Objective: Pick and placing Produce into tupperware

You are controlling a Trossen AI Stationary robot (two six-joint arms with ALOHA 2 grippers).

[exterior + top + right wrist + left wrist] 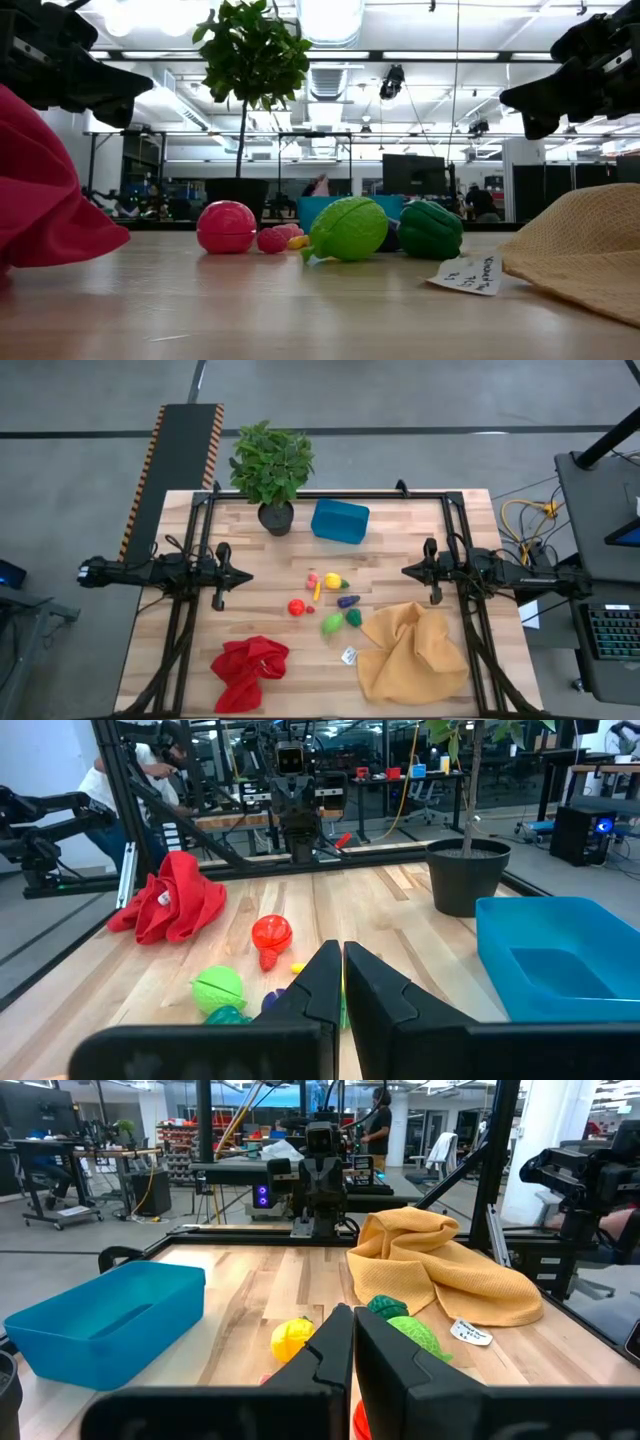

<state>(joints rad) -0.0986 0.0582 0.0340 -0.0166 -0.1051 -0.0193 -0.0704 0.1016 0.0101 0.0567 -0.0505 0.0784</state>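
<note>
Both grippers, left and right, are hovering closed and empty, flanking small plastic toy produce; teal rectangular tupperware is sitting beyond, beside a potted plant.

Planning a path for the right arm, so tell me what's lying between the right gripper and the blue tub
Nothing. In the high view, only bare table lies between the right gripper and the tub; the produce sits nearer the front.

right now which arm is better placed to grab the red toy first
Left, probably. The red toy lies on the left claw's side of the pile, a shorter reach than from the right claw. Both claws are shut and hold nothing.
</note>
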